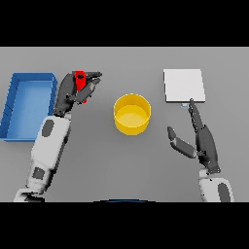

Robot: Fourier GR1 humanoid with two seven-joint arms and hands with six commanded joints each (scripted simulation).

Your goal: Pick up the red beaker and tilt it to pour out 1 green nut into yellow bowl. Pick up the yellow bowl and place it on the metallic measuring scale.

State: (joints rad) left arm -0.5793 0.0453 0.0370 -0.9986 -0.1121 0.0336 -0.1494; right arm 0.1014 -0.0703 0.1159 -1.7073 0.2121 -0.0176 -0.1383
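Observation:
The red beaker is held at the left, with my left hand curled round it; only its upper part shows above the fingers. The yellow bowl stands upright in the middle of the table, to the right of that hand, and I cannot make out a nut inside it. The metallic measuring scale lies flat at the back right. My right hand is open just below the scale, its straight fingers pointing at the scale's front edge.
A blue tray sits at the far left, beside my left arm.

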